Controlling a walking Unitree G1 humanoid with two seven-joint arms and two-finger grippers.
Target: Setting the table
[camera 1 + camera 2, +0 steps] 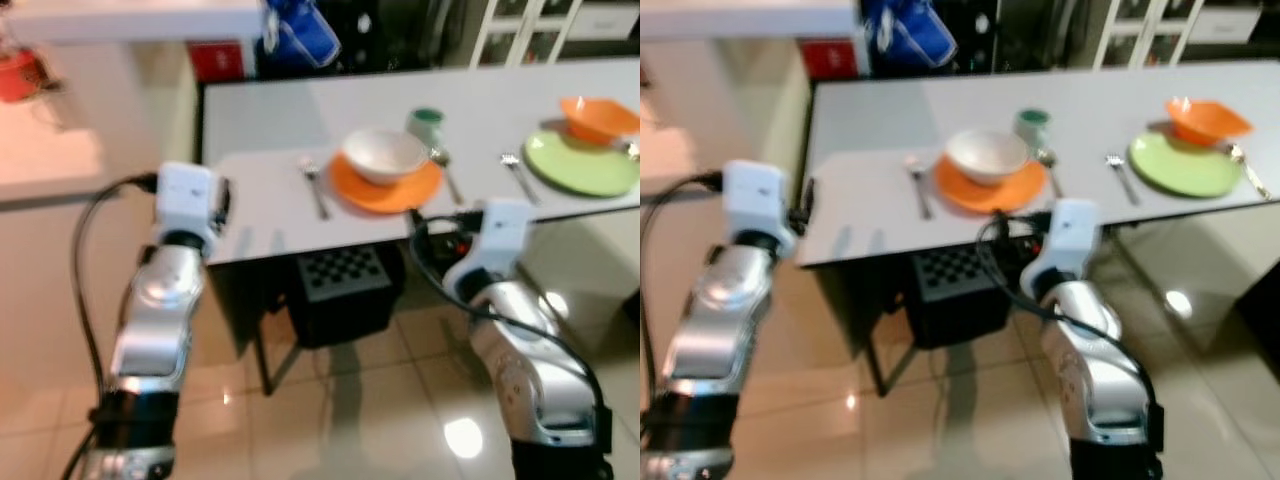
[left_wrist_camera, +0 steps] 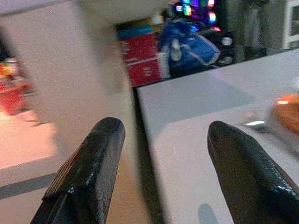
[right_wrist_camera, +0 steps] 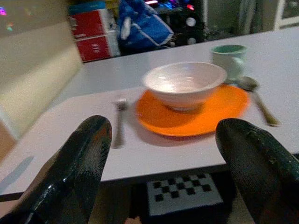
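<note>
A white table [image 1: 260, 130] holds two place settings. The nearer one is an orange plate [image 1: 385, 188] with a white bowl [image 1: 383, 155] on it, a fork [image 1: 315, 185] to its left, a spoon [image 1: 447, 172] to its right and a green cup [image 1: 425, 125] behind. Farther right lie a green plate [image 1: 580, 162], an orange bowl [image 1: 597, 117] and another fork [image 1: 520, 175]. My left gripper [image 2: 166, 135] is open and empty at the table's left corner. My right gripper [image 3: 163, 130] is open and empty, low before the table edge and facing the orange plate.
Under the table stands a black crate [image 1: 345, 285] with a checkered top. A blue bag [image 1: 300, 30] and a red box [image 1: 215, 60] sit behind the table. A pale counter [image 1: 50, 160] runs along the left. Glossy tile floor [image 1: 330, 420] lies below my arms.
</note>
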